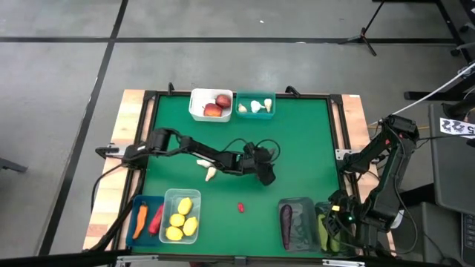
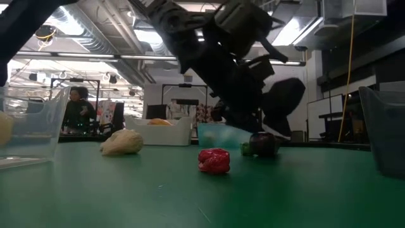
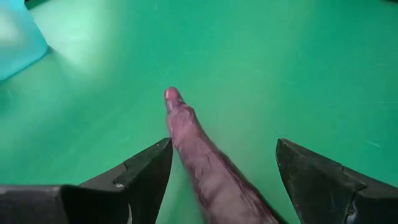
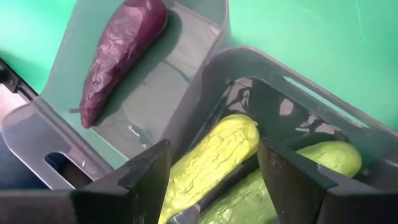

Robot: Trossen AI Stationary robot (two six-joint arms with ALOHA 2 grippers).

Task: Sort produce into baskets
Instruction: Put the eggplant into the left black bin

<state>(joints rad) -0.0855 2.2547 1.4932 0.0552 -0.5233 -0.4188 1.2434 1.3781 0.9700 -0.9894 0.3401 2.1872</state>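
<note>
An eggplant (image 3: 199, 155) is lying flat on the green tabletop (image 1: 297, 133) near its middle, a slim purple piece whose long axis is running straight out from between the left gripper's fingers and ahead of them, its tip pointing away. The left gripper (image 1: 263, 172) is hanging right over it with its jaws released, one finger (image 3: 140, 177) standing on each side of the eggplant without visibly touching it, so the piece is sitting lengthwise in the gap rather than across it; a closing pinch would be squeezing its narrow width, which looks like the sensible grip. In the low view the eggplant is showing end-on as a dark lump under the gripper, just beyond a small red chilli (image 2: 214, 161), with a garlic (image 2: 122, 142) lying off to the left. A dark bin (image 1: 295, 221) at the near right is already holding another eggplant (image 4: 121, 56), and that is probably where this one is heading. The right gripper (image 4: 214, 171) is waiting with jaws apart and holding nothing over the neighbouring dark bin (image 4: 348, 143) of cucumbers (image 4: 214, 155), much farther from the loose eggplant than the left gripper.
</note>
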